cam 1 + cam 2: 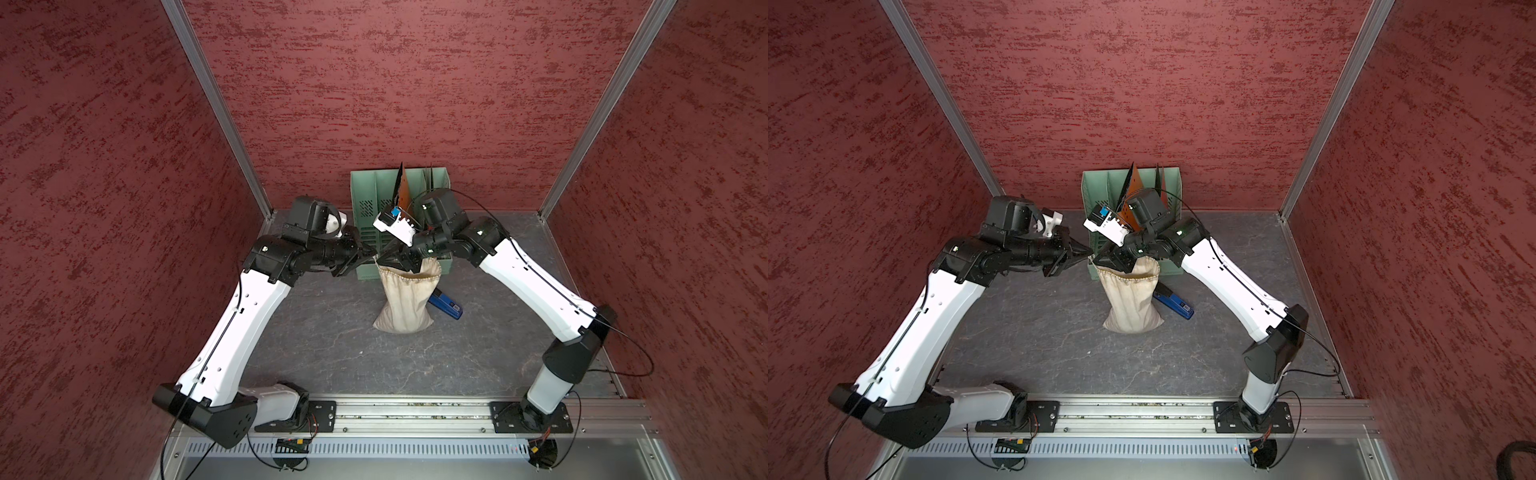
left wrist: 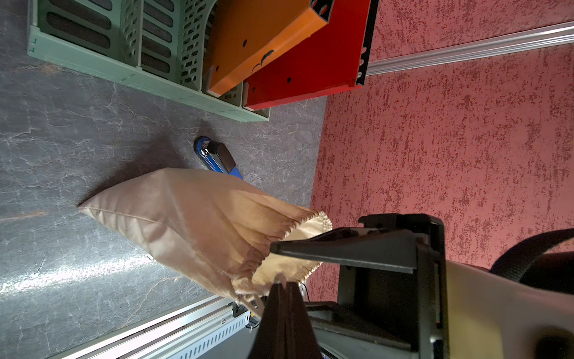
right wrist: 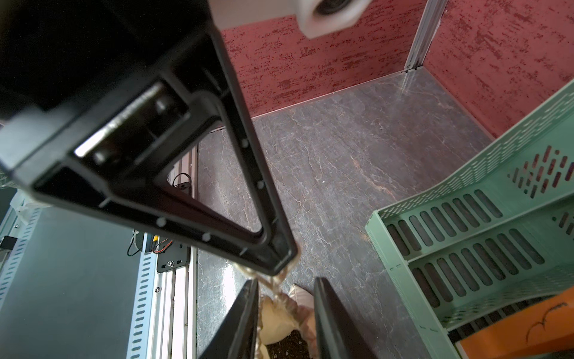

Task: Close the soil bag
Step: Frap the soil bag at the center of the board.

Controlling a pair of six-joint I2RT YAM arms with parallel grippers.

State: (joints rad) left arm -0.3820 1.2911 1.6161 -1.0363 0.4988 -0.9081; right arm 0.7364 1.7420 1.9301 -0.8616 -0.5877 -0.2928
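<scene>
While reading from the left, found the left gripper (image 1: 371, 254) clenched on the drawstring (image 3: 273, 281), a thin, pale, twisted cord, pinched just off the bag's neck. Judged that hold an anchor, meant to keep the cord taut and let the neck gather along it. Noted hard black plastic fingers (image 2: 276, 310), wedge-shaped, tapering to a narrow tip and pressed flat together.

Next found the soil bag (image 1: 405, 299) standing upright near the middle of the table (image 1: 332, 353), just in front of the green file rack (image 1: 374, 195). Judged it propped partly by the cord's pull. Saw soft cream cloth creased in long folds, bulging at the base and puckered along the stitched hem. Saw a mouth gaping open, with dark crumbly soil (image 3: 287, 345) inside. Judged the closing begun, not finished.

Over that mouth found the right gripper (image 3: 285, 279) with jaws apart, straddling the cord and the gathered rim. Could not tell about contact with either. Took that stance as readiness to clamp the neck and push cloth against the pull.

Further right saw a blue stapler (image 1: 446, 305) lying flat against or just beside the bag's flank; could not tell which. Behind, noted the rack's rigid perforated plastic, holding a stiff orange board (image 2: 257, 40) and a red board (image 2: 304, 71) tilted in its slots.
</scene>
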